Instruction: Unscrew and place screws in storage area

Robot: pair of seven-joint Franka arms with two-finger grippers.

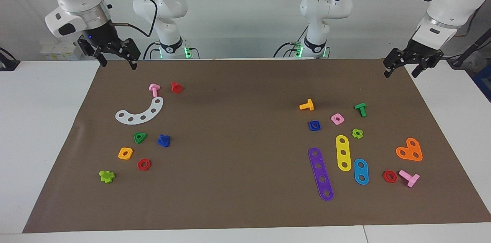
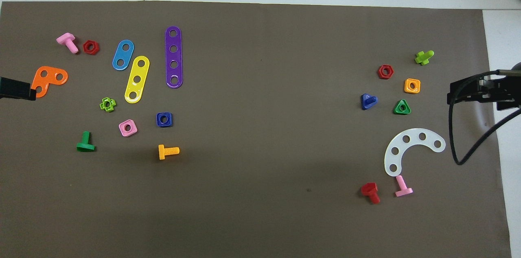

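The dark-blue screw lies loose on the mat in the storage area, beside the green triangular nut and near the orange square nut and red hexagonal nut. The right gripper hangs over the mat's corner at its own end of the counter, jaws apart and empty; the left gripper waits likewise, jaws apart. Placement appears complete; no further move seems called for.
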